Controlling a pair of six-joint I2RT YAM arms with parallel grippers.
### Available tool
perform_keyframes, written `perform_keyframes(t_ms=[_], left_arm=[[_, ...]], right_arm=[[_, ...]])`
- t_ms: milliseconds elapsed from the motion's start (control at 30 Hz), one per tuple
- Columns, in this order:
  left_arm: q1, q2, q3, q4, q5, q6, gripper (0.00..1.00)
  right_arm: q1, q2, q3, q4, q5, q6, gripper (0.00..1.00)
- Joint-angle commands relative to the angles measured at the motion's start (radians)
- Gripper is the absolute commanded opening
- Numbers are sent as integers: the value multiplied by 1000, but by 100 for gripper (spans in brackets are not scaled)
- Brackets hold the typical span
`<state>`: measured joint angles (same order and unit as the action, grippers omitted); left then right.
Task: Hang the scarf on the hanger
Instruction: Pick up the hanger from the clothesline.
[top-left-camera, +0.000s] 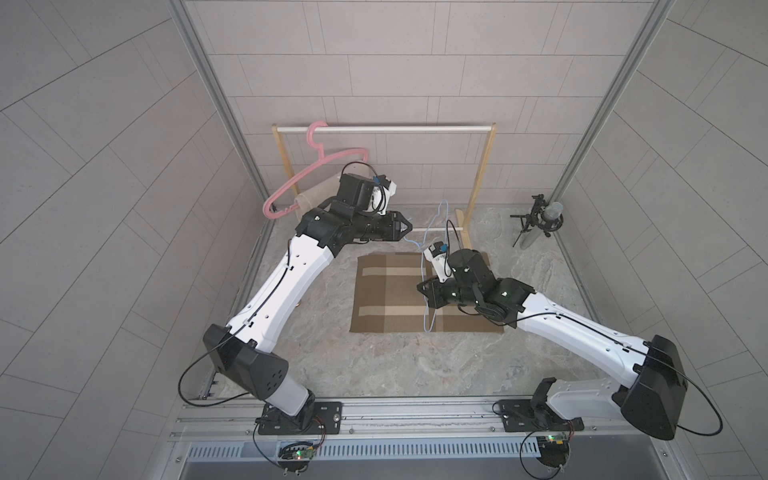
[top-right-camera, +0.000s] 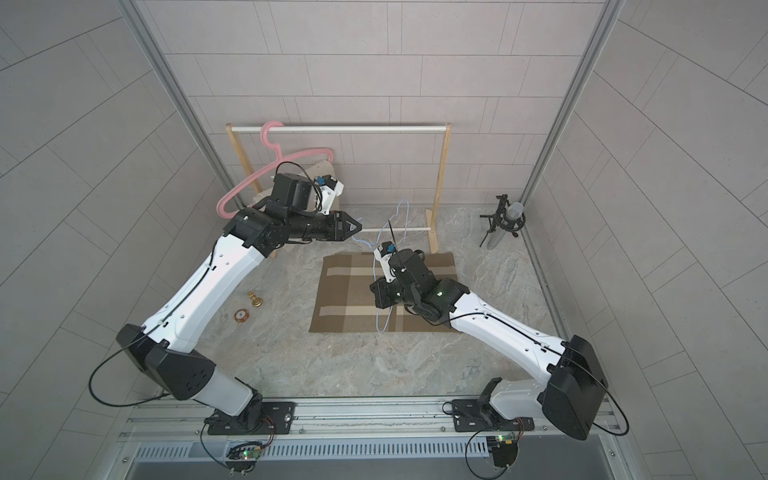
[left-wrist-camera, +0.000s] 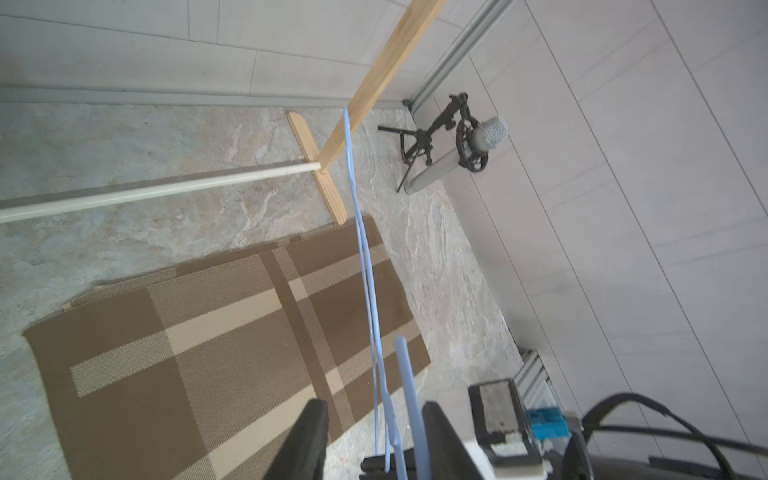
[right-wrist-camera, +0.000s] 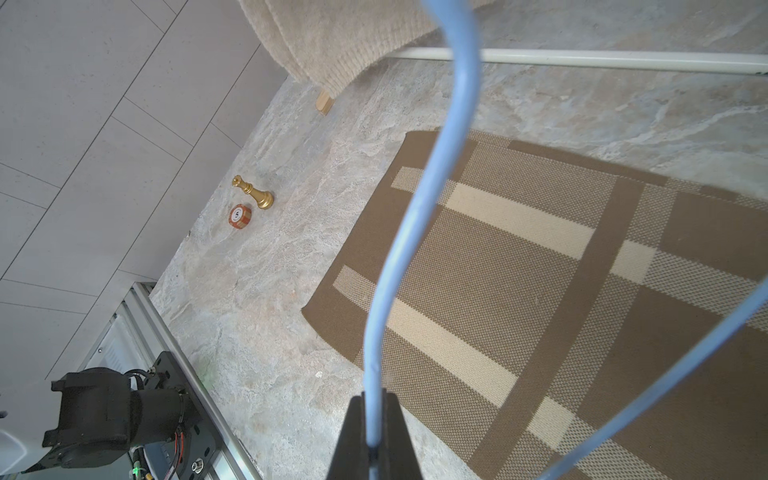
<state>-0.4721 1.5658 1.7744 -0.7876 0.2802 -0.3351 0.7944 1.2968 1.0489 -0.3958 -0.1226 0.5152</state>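
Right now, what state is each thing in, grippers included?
blue hanger: held up over the plaid scarf
right gripper: shut on the blue hanger
left gripper: open, fingers straddling the blue hanger
plaid scarf: flat on the table, not hung
pink hanger: hooked on the rack, carrying the beige scarf
rack: upright
chess piece: upright
poker chip: lying flat
microphone: on its stand

The only readable mark is on the round red-and-tan chip (right-wrist-camera: 240, 215), which lies on the tabletop (right-wrist-camera: 291, 299) just beside a gold chess piece (right-wrist-camera: 254, 193). Its white centre carries a single dark digit, seemingly a 5, though it is small in the right wrist view. In a top view the chip (top-right-camera: 240, 316) is too small to read.
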Motion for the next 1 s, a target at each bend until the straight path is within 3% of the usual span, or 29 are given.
perform_keyframes(t_ms=[0, 33, 67, 267, 433, 567, 700, 800, 967], left_arm=[[-4, -15, 13, -4, -11, 12, 14], [-3, -25, 5, -5, -22, 13, 2], [-3, -36, -6, -4, -35, 13, 0], [9, -103, -112, -9, -117, 18, 0], [71, -157, -214, -12, -93, -4, 0], [144, -205, -319, -5, -37, -27, 0], [196, -241, -410, 7, -7, -50, 0], [201, -247, -455, 28, -6, -70, 0], [202, -223, -493, 92, 21, -102, 0]], right_arm=[[1, -12, 17, -17, 30, -3, 10], [-5, -14, 18, -22, 21, -4, 16], [-15, -16, 21, -30, 4, -9, 24], [-156, -95, 2, -113, -194, -63, 62], [-380, -233, -66, -163, -365, -82, 85], [-619, -277, -119, -197, -462, -54, 92], [-828, -217, -167, -203, -487, 13, 91], [-896, -141, -206, -156, -456, 52, 87], [-906, 28, -211, -86, -442, 38, 80]])
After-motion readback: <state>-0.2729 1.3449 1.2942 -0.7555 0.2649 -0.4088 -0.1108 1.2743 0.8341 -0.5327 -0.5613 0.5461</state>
